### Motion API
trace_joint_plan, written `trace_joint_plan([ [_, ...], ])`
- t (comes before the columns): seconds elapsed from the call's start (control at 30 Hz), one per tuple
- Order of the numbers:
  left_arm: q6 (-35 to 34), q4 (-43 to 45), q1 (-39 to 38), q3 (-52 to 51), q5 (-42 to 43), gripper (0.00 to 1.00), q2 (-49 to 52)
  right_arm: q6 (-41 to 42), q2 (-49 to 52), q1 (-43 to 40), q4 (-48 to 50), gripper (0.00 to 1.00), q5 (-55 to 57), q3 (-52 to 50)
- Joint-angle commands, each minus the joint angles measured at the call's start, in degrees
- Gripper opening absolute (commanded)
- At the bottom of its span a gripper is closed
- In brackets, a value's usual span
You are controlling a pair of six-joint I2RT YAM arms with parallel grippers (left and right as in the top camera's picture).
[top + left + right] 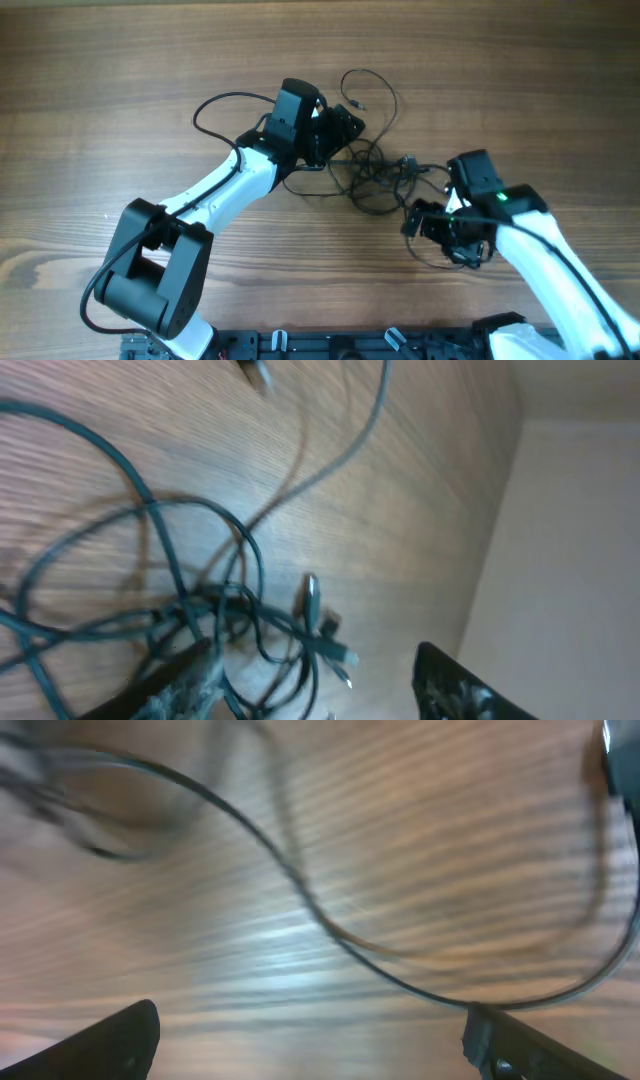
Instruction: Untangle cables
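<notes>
While my left gripper hangs at the knot's ten o'clock, its jaws stand wide, one finger right at the edge of the tangled cables on the wooden table. The knot lies near mid-table, and one loop reaches toward twelve o'clock, ending in a small plug. My right gripper sits at the knot's four o'clock, jaws wide too, with a single loose strand sweeping across the wood between them.

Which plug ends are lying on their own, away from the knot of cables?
The plug end at the tip of the big open loop beyond the knot, and another by my right gripper. The other plugs lie bunched against the knot.
</notes>
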Motion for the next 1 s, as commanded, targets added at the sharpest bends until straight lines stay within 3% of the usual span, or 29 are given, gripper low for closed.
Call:
trace_joint_plan([
  [0.0,1.97,0.22,-2.73,0.33,5.18,0.5,-1.07,9.62,-9.79,-0.07,2.45,1.0,1.44,0.17],
  [0.1,1.68,0.15,-6.64,0.31,4.09,0.32,-1.05,14.97,-17.79,-0.07,2.86,0.99,8.13,0.17],
  [0.13,1.53,0.15,-8.22,0.26,1.99,0.3,-1.05,16.83,-19.8,-0.07,2.86,1.0,10.43,0.17],
  [0.23,-0.24,0.13,-12.07,0.26,-6.05,0.32,-1.03,20.0,-23.76,-0.07,3.23,1.0,13.25,0.17],
  [0.43,-11.41,-0.74,-15.96,0.2,-10.1,0.25,-0.46,20.76,-22.69,-0.07,3.3,1.0,13.35,0.17],
  [0.53,-16.55,-4.35,-17.57,0.15,-19.04,0.26,0.57,20.7,-20.9,-0.07,3.1,1.0,13.05,0.17],
  [0.77,-16.55,-5.44,-17.7,0.13,-20.04,0.27,4.87,20.63,-19.04,-0.07,3.15,1.0,12.92,0.17],
  [0.97,-16.52,-6.64,-17.7,0.11,-20.04,0.14,6.58,20.65,-18.88,-0.07,3.37,1.0,12.94,0.17],
])
